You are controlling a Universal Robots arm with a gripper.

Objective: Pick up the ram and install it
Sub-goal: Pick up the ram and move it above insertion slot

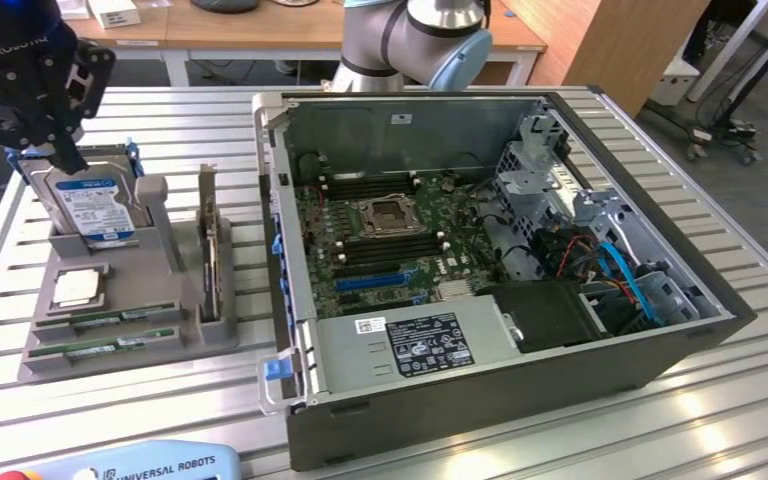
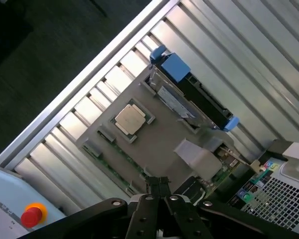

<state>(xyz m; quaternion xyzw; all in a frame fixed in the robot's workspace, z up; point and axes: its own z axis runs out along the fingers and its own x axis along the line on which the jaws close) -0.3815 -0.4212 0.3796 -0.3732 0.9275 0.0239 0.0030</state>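
Note:
Two ram sticks (image 1: 107, 320), thin green boards, stand on edge in slots at the near end of the grey holder (image 1: 157, 300) on the exterior view's left. In the wrist view a ram stick (image 2: 114, 164) runs along the holder's edge. My black gripper (image 1: 67, 155) hangs high over the holder, on the near side of the hard drive (image 1: 91, 205), not far from the ram. Its fingers (image 2: 158, 185) are pressed together, shut, with nothing between them. The open computer case (image 1: 491, 250) holds the motherboard with its dark memory slots (image 1: 373, 185).
The holder also carries a CPU (image 2: 131, 118), a blue-bracketed hard drive (image 2: 189, 84) and an upright expansion card (image 1: 207, 250). A teach pendant with a red stop button (image 2: 32, 215) lies at the slatted table's near edge. The case wall (image 1: 271, 250) rises close beside the holder.

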